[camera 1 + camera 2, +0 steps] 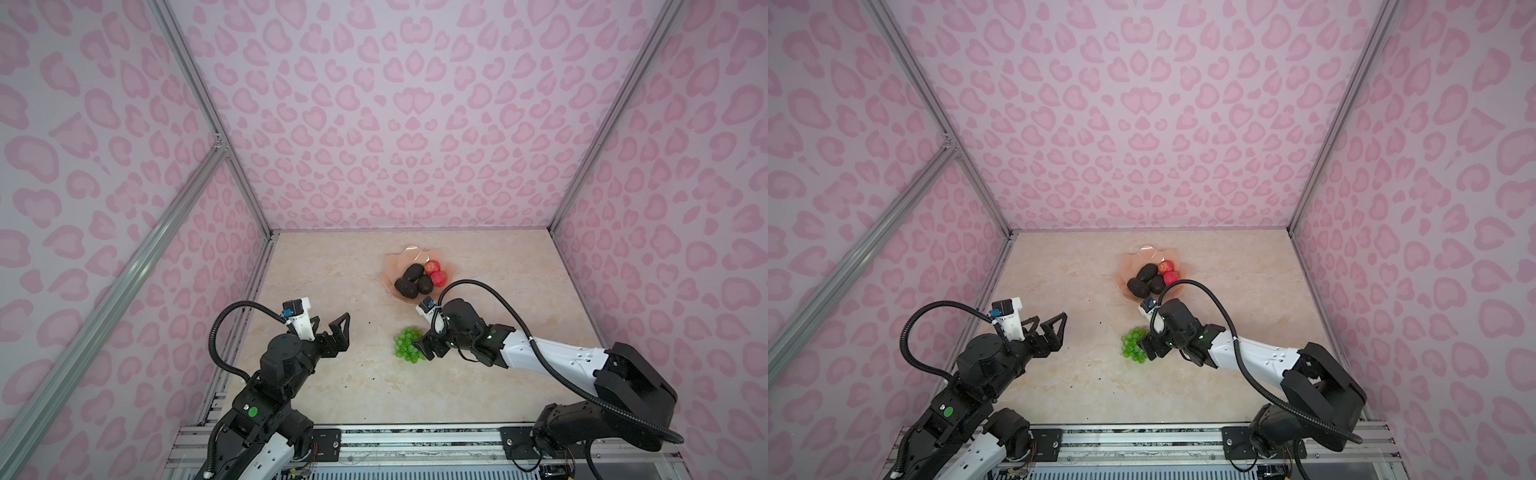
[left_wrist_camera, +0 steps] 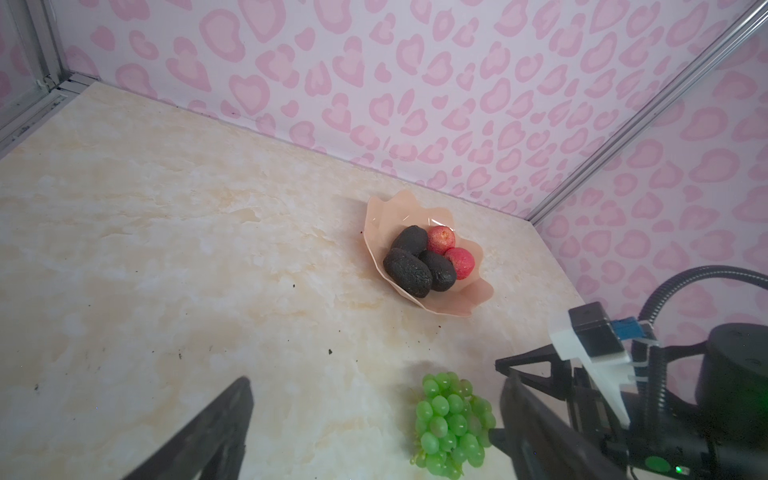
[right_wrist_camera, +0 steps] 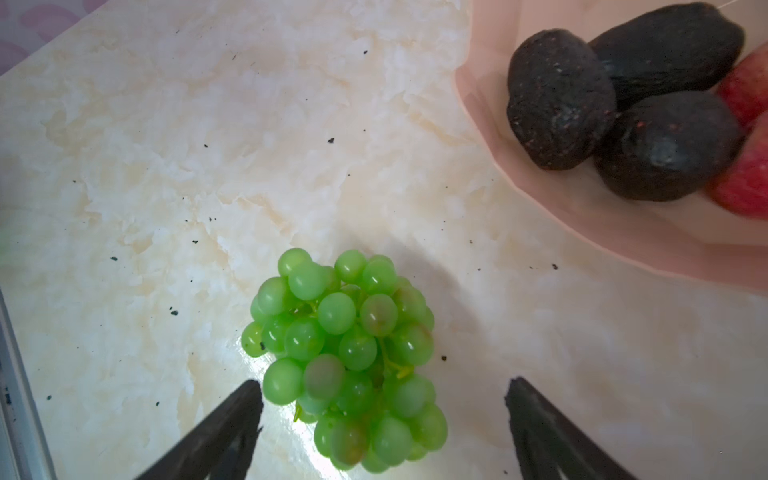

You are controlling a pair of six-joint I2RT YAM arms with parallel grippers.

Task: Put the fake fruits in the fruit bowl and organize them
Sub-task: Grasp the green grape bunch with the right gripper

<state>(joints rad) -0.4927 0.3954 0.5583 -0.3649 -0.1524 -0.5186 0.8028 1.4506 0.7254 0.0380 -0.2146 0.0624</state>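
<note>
The peach-pink fruit bowl (image 1: 405,252) (image 1: 1144,250) stands near the back of the table. In it lie three dark avocados (image 1: 413,272) (image 2: 409,240) (image 3: 559,97) and two red apples (image 1: 432,266) (image 2: 441,240). The bunch of green grapes (image 1: 405,344) (image 1: 1132,344) (image 2: 451,419) (image 3: 349,357) lies on the table in front of the bowl. My right gripper (image 1: 422,349) (image 3: 384,388) is open, with its fingers on either side of the bunch's near end. Well left of the grapes, my left gripper (image 1: 332,322) (image 1: 1048,320) (image 2: 374,382) hangs open and empty.
The marble-look tabletop (image 1: 332,282) has pink patterned walls on three sides and a metal rail along its front edge (image 1: 415,436). Small dark specks lie scattered on it. The right arm's cable (image 1: 478,284) arches over the bowl's near rim.
</note>
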